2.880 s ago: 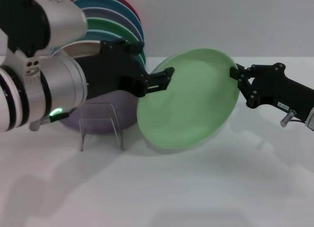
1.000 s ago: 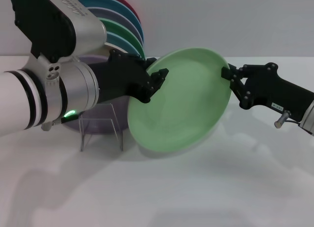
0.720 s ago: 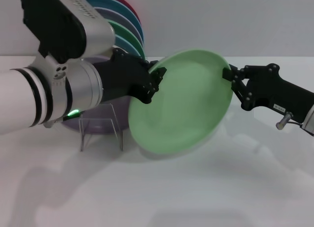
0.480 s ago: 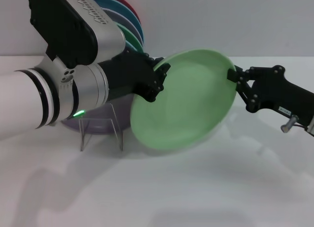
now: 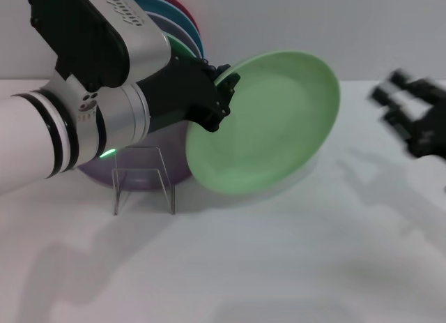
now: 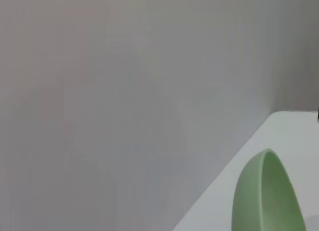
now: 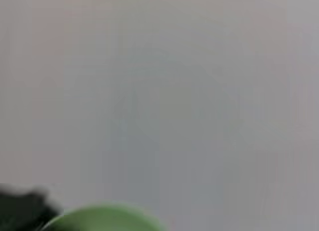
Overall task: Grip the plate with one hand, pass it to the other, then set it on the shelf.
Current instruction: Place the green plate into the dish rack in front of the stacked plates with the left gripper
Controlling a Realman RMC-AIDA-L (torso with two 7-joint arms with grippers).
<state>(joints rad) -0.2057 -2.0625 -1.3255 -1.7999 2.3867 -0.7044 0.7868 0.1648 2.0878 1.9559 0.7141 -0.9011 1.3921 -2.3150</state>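
Head view shows the round, matte pale mint-green plate (image 5: 263,122) up in the air, tilted on edge, with the black claw-like left gripper (image 5: 221,93) pinched onto its upper-left rim. It's just right of the small silver metal wire plate stand (image 5: 143,178) on the white table (image 5: 279,267), not on it yet. The black right gripper (image 5: 411,117) is off at the right edge, well apart from the plate and holding nothing; it's too smeared to say if the fingers are apart or together.

Handling-wise, I'd guess the plate is stiff and fairly light, but a smooth rim held at one spot can pivot or slip, and it could chip if dropped. Rim is really the only place to grab it, and the stand is much narrower than the plate, so it needs to go in centered.

Count: one mint plate in hand, one stand, one lavender plate (image 5: 150,152) behind the stand, plus a fanned stack (image 5: 182,33) at the back showing maybe four or five colours, partly hidden by the arm. Two grippers.
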